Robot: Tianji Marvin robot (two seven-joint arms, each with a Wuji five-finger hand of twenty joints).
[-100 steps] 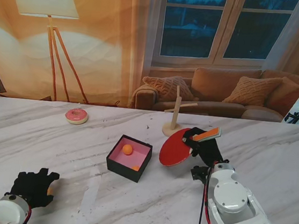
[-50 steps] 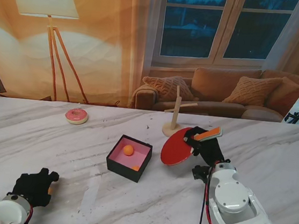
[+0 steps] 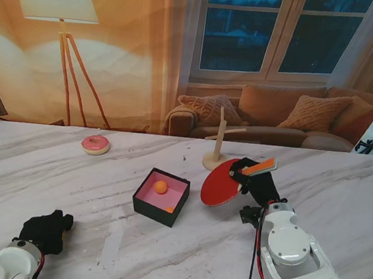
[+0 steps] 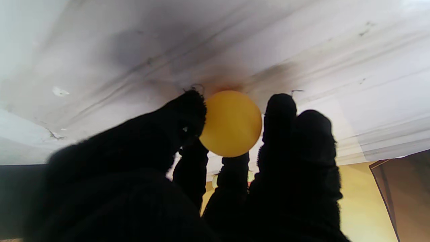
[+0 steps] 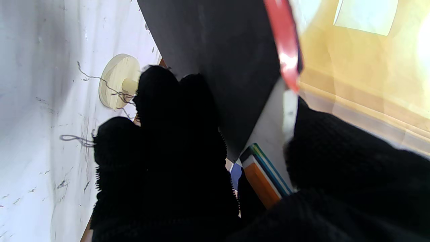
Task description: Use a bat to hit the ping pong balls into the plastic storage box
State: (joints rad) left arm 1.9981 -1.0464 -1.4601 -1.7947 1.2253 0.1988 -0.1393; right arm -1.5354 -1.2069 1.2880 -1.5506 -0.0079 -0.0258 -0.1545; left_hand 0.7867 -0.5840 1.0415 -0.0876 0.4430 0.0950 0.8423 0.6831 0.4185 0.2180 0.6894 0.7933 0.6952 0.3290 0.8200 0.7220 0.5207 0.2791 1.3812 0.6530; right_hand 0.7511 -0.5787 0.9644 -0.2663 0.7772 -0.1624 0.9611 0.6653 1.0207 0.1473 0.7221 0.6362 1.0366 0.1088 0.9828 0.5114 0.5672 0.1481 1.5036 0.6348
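A black box with a pink inside [image 3: 161,196] sits mid-table, holding one orange ball [image 3: 161,186] and a second ball [image 3: 169,209] by its near wall. To its right my right hand [image 3: 254,181] is shut on the orange handle of a red bat [image 3: 221,186], blade held on edge just right of the box. The bat [image 5: 235,60] shows its black face in the right wrist view. At the near left my left hand [image 3: 45,230] is closing on an orange ball [image 4: 231,123] between the black fingers [image 4: 188,114] just over the table.
A wooden stand with a round base [image 3: 214,157] rises just beyond the bat; its base [image 5: 118,80] appears in the right wrist view. A pink doughnut [image 3: 95,144] lies at the far left. The marble table [image 3: 342,191] spreads wide on both sides.
My left hand has moved down and slightly right and closed tighter around its ball. The bat has hardly shifted; the ball in the box barely moved.
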